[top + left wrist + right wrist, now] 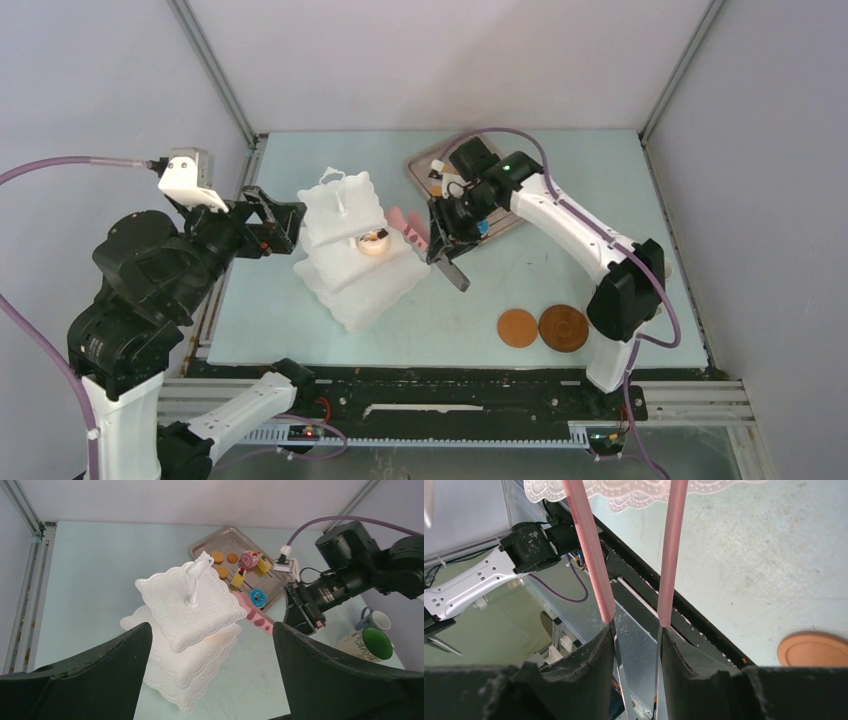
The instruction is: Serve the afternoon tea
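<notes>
Right gripper point(636, 640) clamped on pink tongs point(586, 550) at stand point(360, 295) edge; left gripper point(211, 630) jaws apart, beside stand

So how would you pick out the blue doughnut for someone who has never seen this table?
Find the white three-tier stand mid-table; the silver tray lies just beyond it. The blue doughnut sits at the tray corner beside the pink tongs. It is the only blue ring there: its neighbours are orange biscuits and yellow cake slices.
</notes>
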Controlling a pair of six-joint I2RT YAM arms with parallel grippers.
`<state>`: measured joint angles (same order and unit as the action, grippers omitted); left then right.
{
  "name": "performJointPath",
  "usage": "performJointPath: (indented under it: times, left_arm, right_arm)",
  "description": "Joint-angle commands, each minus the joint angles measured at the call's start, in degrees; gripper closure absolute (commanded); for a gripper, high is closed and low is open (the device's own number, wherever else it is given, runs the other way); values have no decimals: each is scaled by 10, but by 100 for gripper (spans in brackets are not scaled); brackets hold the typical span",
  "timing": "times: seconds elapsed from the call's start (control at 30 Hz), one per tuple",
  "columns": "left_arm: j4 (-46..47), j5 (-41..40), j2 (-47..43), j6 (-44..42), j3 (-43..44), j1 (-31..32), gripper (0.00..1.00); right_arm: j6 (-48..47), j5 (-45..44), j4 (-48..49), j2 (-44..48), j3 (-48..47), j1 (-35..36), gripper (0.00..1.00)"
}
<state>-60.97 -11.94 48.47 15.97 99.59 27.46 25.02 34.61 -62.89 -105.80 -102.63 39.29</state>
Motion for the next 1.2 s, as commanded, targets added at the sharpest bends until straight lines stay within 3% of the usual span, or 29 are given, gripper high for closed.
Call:
performJointPath:
  times: [0.0, 0.13, 0.27, 0.43, 0.7, 1.17]
  left_arm:
    - [15, -7, -1, -14, -4, -2, 1]
    - [14, -7, -2, -14, -4, -1, 1]
    - [15, -7, -3, -14, -5, -1, 2]
    - [18, -1, -4, -11, -10, -1, 2]
    - [13, -4, -8, -10, -9, 1, 2]
    - [12, 4, 0, -6, -6, 0, 2]
  right_arm:
    - [-3, 13, -5, 74, 29, -28, 61]
    - [-7, 44, 22, 127, 95, -82, 62]
    - [-15, 64, 69, 187, 205, -179, 61]
    - [-73, 74, 70, 170, 283, -282, 61]
    - [-120, 96, 95, 95, 300, -327, 60]
    - [-124, 110, 149, -7, 299, -334, 59]
